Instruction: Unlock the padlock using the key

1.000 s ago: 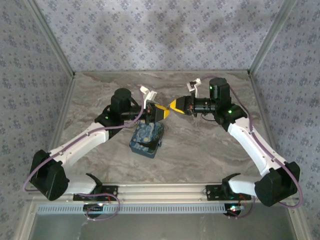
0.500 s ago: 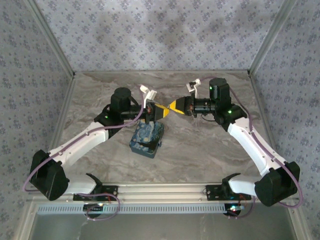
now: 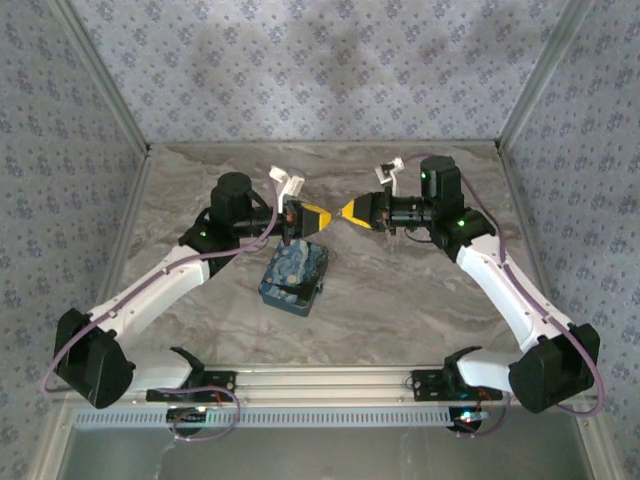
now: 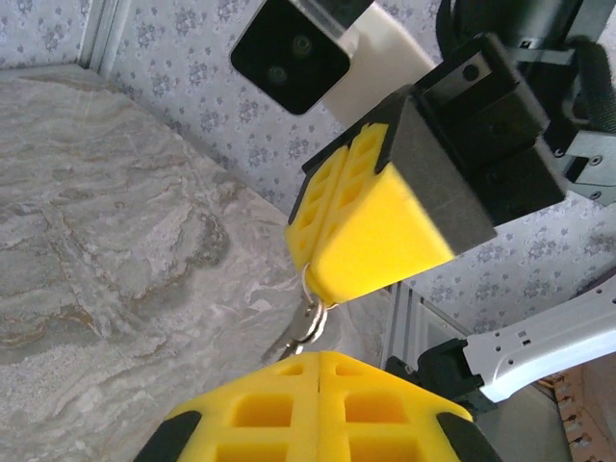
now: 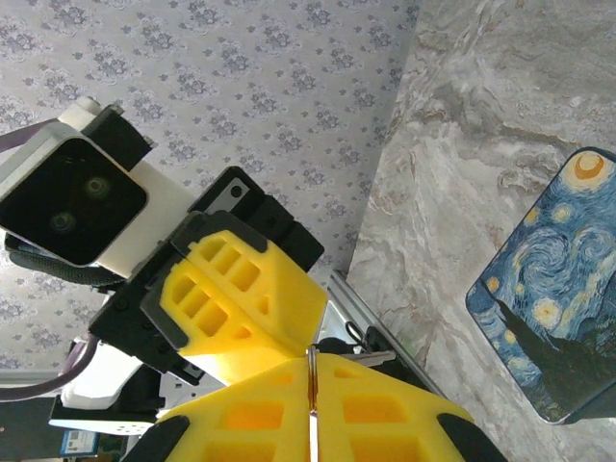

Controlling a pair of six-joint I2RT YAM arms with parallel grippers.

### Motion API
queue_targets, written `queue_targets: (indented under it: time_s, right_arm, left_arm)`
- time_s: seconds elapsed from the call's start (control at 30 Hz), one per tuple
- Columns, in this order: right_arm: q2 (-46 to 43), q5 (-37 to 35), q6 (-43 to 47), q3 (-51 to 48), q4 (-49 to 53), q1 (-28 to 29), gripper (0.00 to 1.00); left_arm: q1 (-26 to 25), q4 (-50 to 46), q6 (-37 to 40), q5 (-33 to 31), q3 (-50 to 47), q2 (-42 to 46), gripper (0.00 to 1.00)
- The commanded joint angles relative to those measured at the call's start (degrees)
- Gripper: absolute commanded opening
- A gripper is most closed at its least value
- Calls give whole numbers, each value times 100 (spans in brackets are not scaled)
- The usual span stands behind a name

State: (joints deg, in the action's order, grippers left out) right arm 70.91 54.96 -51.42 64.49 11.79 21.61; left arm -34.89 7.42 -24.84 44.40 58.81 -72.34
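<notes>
Veined marble table [image 3: 400, 300], floral-papered walls [image 3: 320, 70]; left tool [image 3: 322, 218] clenched, right tool [image 3: 346, 210] slightly open with the key [image 4: 306, 322] ring in its gap.

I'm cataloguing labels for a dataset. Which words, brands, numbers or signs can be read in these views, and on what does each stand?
No text can be read.
Blue box: a printed swirling night-sky picture, with no lettering visible.
Key: too small and blurred to show any stamp or number.

Yellow left claw [image 3: 322, 218], starry blue box [image 3: 293, 277]
</notes>
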Motion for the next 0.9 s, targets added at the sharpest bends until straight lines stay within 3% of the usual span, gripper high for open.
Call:
queue_targets:
  time_s: [0.0, 0.1, 0.13, 0.2, 0.3, 0.33, 0.67, 0.87]
  right_arm:
    - [-75, 138, 123, -42, 22, 0, 8]
    - [-91, 114, 96, -50, -10, 13, 5]
    - [-98, 127, 97, -50, -11, 14, 4]
    - [-96, 155, 62, -50, -51, 21, 4]
    - [-104, 180, 35, -33, -70, 53, 3]
    - [-113, 173, 35, -33, -71, 54, 2]
    - [-97, 261, -114, -86, -321, 142, 0]
    - [-111, 243, -101, -86, -266, 108, 0]
  left_arm:
    - [22, -131, 129, 208, 148, 102, 0]
    - [38, -266, 106, 76, 209, 66, 0]
    - [37, -272, 103, 60, 204, 49, 8]
    - [35, -107, 25, 71, 146, 13, 42]
    - [16, 246, -131, 303, 92, -97, 59]
    - [-5, 326, -164, 342, 96, -133, 61]
    - [-192, 352, -98, 528, 453, -489, 63]
    - [-211, 334, -110, 633, 474, -501, 29]
